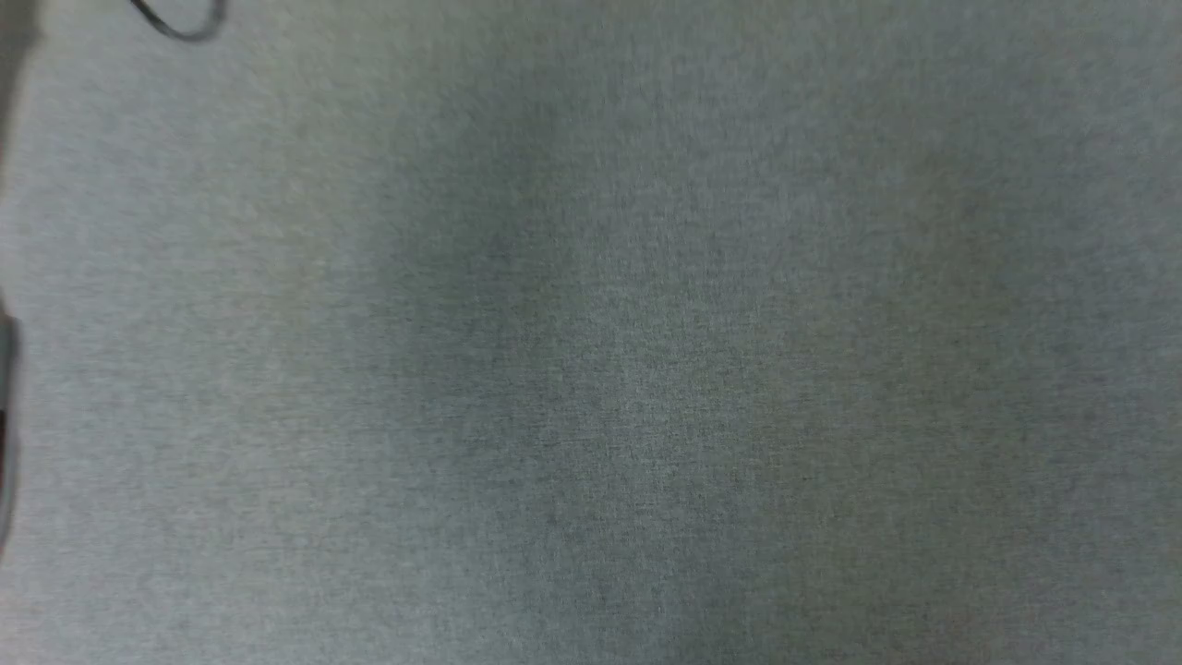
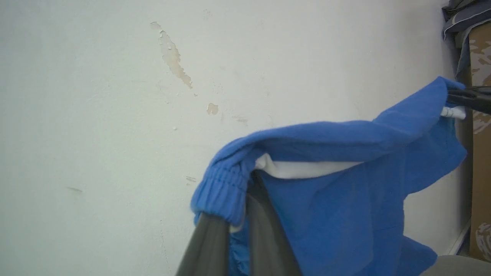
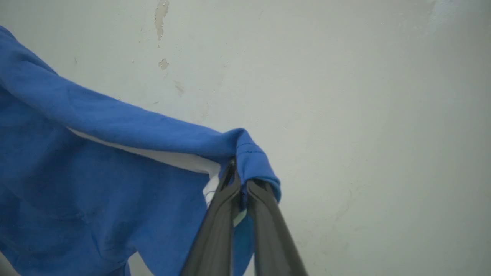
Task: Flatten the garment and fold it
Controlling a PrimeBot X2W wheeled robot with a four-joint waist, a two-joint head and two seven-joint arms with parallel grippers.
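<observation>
**Blue shorts held aloft between both claws**

The garment (image 2: 345, 191) hangs in the air before a scuffed white wall (image 2: 96, 115), strung between two grips. The left claw (image 2: 238, 220) is pressed together on its gathered waistband. The right claw (image 3: 239, 178) pinches a corner beside the white trim. The head view shows a grey woven surface (image 1: 591, 369).

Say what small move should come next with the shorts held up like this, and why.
Probably ease the grippers apart to draw the top edge taut. The left gripper is shut on the gathered waistband, the right gripper on a far corner, and the shorts hang bunched and doubled over between them, so laying them down now would likely leave creases.
</observation>
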